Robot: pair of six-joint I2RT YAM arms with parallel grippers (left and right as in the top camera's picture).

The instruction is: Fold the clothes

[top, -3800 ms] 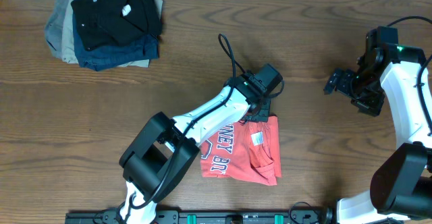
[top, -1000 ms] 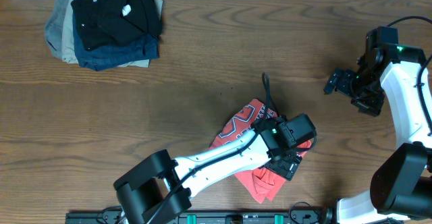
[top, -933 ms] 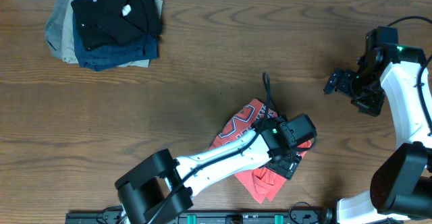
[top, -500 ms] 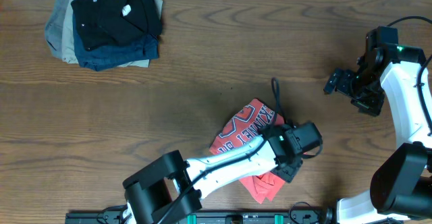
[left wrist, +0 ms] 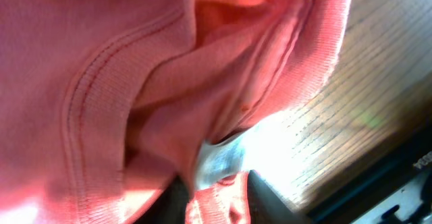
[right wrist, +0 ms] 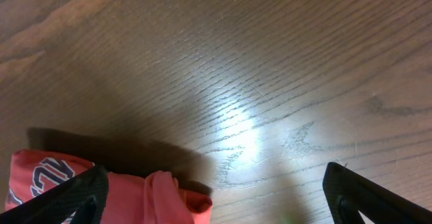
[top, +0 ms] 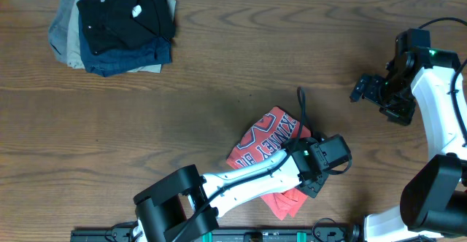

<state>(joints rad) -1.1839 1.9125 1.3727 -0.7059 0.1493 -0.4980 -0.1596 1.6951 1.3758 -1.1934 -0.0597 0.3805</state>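
T-shirt: the coral-red T-shirt (top: 264,136) lies bunched on the tabletop (top: 219,74), near the front edge and right of centre, partly under the left arm.
Lettering: navy letters with white outlines (top: 271,131) face up on the part left of the arm.
Left gripper: the left gripper (left wrist: 216,202) is low over the shirt's right side, its fingers closing on a fold of red cloth but not yet pinching it.
Neck label: a small white label (left wrist: 219,160) sits in the folds just above those fingers.
Right gripper: the right gripper (right wrist: 216,200) is spread wide over bare wood, holding nothing, well apart from the shirt.
Folded pile: black, navy and tan garments (top: 117,23) are stacked at the far left corner.
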